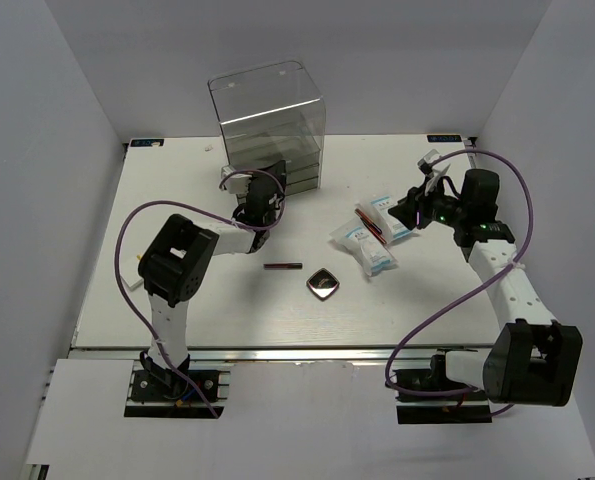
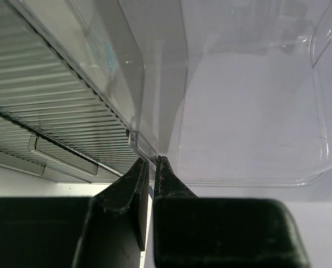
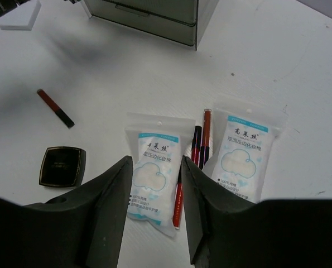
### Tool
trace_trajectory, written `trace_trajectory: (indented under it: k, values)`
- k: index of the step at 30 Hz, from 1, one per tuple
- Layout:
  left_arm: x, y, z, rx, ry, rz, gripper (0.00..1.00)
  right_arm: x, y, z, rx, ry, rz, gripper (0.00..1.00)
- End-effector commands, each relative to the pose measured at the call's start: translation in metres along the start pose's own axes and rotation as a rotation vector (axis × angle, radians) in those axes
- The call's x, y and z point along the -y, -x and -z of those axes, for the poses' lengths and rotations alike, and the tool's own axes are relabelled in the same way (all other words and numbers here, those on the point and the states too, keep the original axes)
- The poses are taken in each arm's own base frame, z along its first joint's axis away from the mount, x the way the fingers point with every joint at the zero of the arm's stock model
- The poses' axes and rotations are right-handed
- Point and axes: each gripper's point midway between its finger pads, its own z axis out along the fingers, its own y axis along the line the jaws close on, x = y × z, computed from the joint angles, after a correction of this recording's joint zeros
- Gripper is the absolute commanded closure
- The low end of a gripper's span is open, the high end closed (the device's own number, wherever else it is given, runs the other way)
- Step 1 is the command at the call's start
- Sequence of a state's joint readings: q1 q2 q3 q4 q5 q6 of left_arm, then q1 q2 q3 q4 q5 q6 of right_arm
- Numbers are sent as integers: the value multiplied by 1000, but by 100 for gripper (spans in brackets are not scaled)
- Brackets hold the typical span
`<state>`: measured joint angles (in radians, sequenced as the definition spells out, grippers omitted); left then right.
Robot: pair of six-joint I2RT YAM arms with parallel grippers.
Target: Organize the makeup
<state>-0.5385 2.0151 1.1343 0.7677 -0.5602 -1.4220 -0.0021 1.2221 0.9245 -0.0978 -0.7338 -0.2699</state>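
Two clear-white packets [image 1: 350,233] [image 1: 379,260] [image 1: 390,212] with blue print lie right of centre, two thin dark-red sticks [image 1: 372,226] among them. My right gripper [image 1: 414,213] hangs open over them. In the right wrist view its open gripper [image 3: 155,161] straddles one packet [image 3: 157,173] from above; the sticks [image 3: 202,145] and a second packet [image 3: 244,156] lie to its right. A short dark-red stick [image 1: 283,266] and the dark compact [image 1: 323,285] lie mid-table. My left gripper [image 1: 262,182] [image 2: 152,162] is shut on the thin clear lip [image 2: 136,140] of the box's lid.
The tall clear acrylic drawer box [image 1: 267,115] stands at the back centre; its ribbed drawers [image 2: 54,111] show at the left of the left wrist view. A small white block [image 3: 20,14] lies near the box. Purple cables loop beside both arms.
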Motion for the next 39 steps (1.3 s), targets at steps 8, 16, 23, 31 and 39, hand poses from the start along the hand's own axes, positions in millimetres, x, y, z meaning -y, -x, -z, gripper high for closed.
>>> trace_trajectory:
  k: [8, 16, 23, 31, 39]
  values:
    - [62, -12, 48, -107, -170, 10, 100, 42, -32, -16, -115, -151, -108, 44]
    - [91, -6, 72, -120, -226, 18, 100, 75, -53, -30, -197, -233, -143, 28]
    - [112, 1, 81, -118, -261, 25, 100, 103, -61, -48, -240, -275, -99, 11]
    - [135, 7, 84, -106, -295, 24, 100, 118, -92, -87, -378, -321, -49, 11]
    - [157, 15, 89, -91, -327, 30, 100, 136, -126, -91, -504, -381, -54, 12]
